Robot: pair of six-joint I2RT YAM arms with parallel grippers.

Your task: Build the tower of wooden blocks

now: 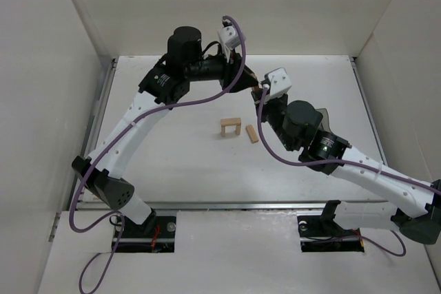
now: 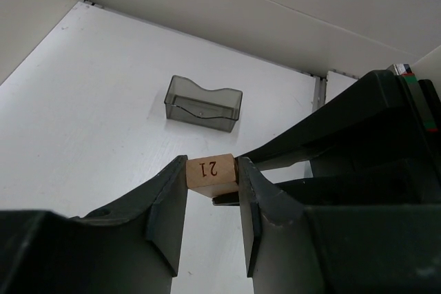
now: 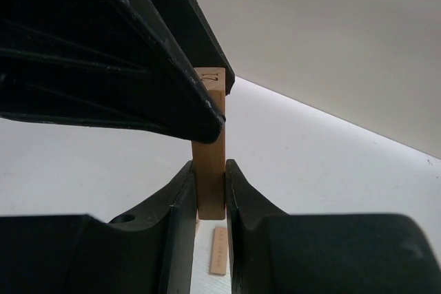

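A tan wooden plank marked "21" (image 2: 211, 172) is gripped by both grippers at once, held in the air above the table. My left gripper (image 2: 212, 170) is shut on its numbered end. My right gripper (image 3: 209, 178) is shut on the other end of the same plank (image 3: 209, 149). The two grippers meet behind the middle of the table, left gripper (image 1: 256, 86) and right gripper (image 1: 263, 98). A small arch of planks, the wood block tower (image 1: 230, 127), stands at the table's middle. One loose plank (image 1: 252, 133) lies flat just right of it and shows below my right gripper (image 3: 218, 249).
A small grey translucent bin (image 2: 203, 103) sits on the white table toward its right side. White walls (image 1: 55, 67) enclose the table on the left, back and right. Purple cables loop along both arms.
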